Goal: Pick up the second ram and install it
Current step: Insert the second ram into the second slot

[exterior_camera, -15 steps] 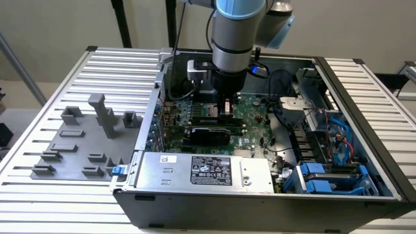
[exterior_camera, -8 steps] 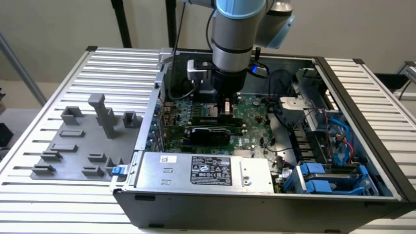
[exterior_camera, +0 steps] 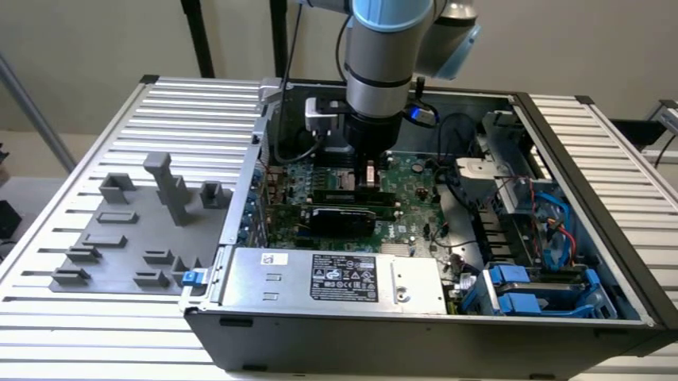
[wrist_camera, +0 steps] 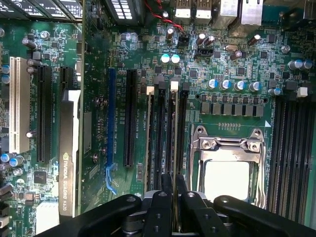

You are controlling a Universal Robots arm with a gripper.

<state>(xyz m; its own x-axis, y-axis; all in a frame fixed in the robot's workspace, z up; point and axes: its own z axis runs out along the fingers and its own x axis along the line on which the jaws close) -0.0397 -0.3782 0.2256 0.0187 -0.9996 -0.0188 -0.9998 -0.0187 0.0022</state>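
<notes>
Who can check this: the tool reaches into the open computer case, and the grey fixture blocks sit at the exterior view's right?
Wrong side. The exterior view shows the grey fixture blocks at its left, beside the open computer case; the tool does reach into the case.

The second ram (wrist_camera: 174, 138) is a long, narrow strip seen edge-on, so it shows as a thin pale line and its chips cannot be made out. It stands on its long edge, upright, just beside the CPU socket (wrist_camera: 227, 163), running parallel to that socket's side and reaching past it at the far end, in line with a dark slot beside the socket. It is pinched near its middle between the fingers of the gripper (wrist_camera: 174, 190); whether it is fully seated cannot be told.
</notes>
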